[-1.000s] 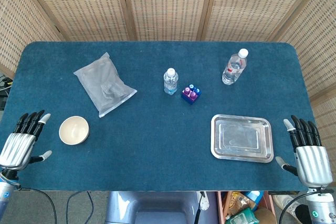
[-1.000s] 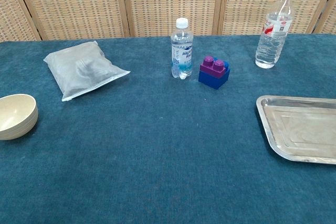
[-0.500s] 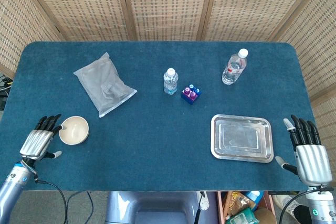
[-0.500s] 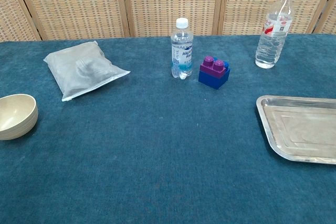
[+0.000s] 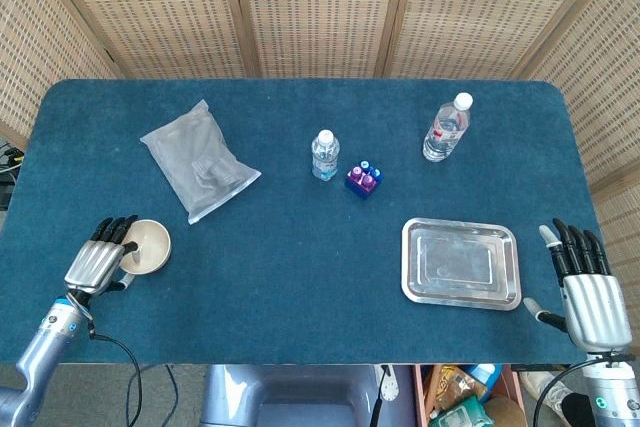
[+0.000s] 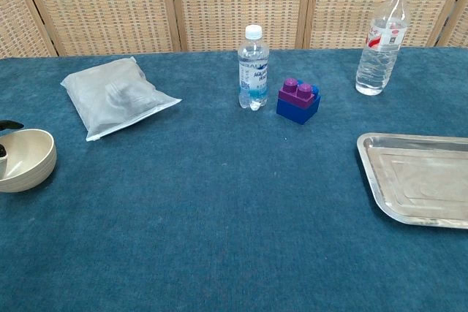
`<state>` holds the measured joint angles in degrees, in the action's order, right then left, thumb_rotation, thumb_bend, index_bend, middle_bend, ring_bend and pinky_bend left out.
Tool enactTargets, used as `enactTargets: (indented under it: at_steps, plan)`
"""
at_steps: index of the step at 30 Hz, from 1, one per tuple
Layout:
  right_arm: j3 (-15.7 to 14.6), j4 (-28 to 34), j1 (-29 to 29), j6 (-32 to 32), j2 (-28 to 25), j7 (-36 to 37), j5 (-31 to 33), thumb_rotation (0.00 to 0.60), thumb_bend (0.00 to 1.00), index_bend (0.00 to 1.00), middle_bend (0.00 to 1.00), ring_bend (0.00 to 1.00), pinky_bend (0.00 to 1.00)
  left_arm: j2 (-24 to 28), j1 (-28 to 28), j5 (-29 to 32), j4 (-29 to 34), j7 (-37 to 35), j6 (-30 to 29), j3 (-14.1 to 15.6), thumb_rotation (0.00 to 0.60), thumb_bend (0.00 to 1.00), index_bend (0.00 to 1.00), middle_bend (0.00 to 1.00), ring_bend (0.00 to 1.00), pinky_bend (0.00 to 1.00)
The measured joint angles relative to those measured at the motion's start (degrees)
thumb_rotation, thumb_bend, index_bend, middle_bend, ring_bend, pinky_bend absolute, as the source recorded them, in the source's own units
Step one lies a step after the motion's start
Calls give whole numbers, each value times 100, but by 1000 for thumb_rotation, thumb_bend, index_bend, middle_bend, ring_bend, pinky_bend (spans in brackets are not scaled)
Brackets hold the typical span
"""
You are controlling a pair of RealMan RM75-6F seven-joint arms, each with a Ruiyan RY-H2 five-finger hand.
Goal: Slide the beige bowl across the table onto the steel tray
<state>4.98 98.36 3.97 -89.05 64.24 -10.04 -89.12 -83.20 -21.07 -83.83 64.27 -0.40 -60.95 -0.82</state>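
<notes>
— While the beige bowl (image 5: 143,245) is sitting near the table's (image 5: 300,277) front left corner, well apart from the steel tray (image 5: 461,263) on the front right, where are you placing your left hand (image 5: 97,262)?

— You are setting it against the bowl's outer left side, dark fingertips (image 5: 117,228) reaching over the rim. That is my reading of why it is there: from that side you can take hold of the rim to slide the bowl rightward toward the tray.

— Are you gripping the bowl?

— I cannot tell whether you are. Your fingers are lying close together and lightly curled at the rim, with a finger inside the bowl and the thumb outside, but whether they are pressing on the wall between them is not showing. The chest view is showing only a dark tip or two at the bowl's edge.

— And the arm?

— Your left forearm is angling in from the lower left, keeping the hand low at table level.

— What is lying along the way?

— Bare blue cloth, I judge. The plastic bag (image 5: 199,159), small bottle (image 5: 325,155), toy bricks (image 5: 363,179) and large bottle (image 5: 446,128) are all standing farther back.

— Your right hand (image 5: 583,288)?

— You are keeping it raised just beside the tray's right edge, fingers straight, slightly spread, holding nothing.
</notes>
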Motion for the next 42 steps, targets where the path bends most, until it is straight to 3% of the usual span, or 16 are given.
enactTargets:
  at_steps: [9, 16, 19, 26, 32, 42]
  plan:
    - [-1, 16, 14, 40, -5, 17, 32, 600, 0, 0, 0, 0, 0, 121, -23, -208, 264, -76, -379, -11, 600, 383, 663, 0, 0, 0]
    - [29, 30, 30, 78, 9, -33, 120, 600, 0, 0, 0, 0, 0, 369, -383, -560, 1175, 325, -458, -118, 600, 385, 663, 0, 0, 0]
    - [52, 31, 37, 83, 19, -86, 163, 600, 0, 0, 0, 0, 0, 453, -713, -627, 1690, 701, -193, -217, 600, 386, 663, 0, 0, 0]
    - [132, 100, 38, 103, 48, -248, 406, 600, 0, 0, 0, 0, 0, 329, -1968, -711, 2322, 1772, 1194, -554, 600, 386, 663, 0, 0, 0]
    - [247, 185, 12, 66, 74, -449, 709, 600, 0, 0, 0, 0, 0, -335, -2849, -562, 2101, 2098, 2039, -804, 600, 387, 663, 0, 0, 0]
    - [403, 139, 6, 117, 83, -492, 1126, 600, 0, 0, 0, 0, 0, -1538, -3634, -405, 865, 1894, 2489, -862, 600, 387, 652, 0, 0, 0]
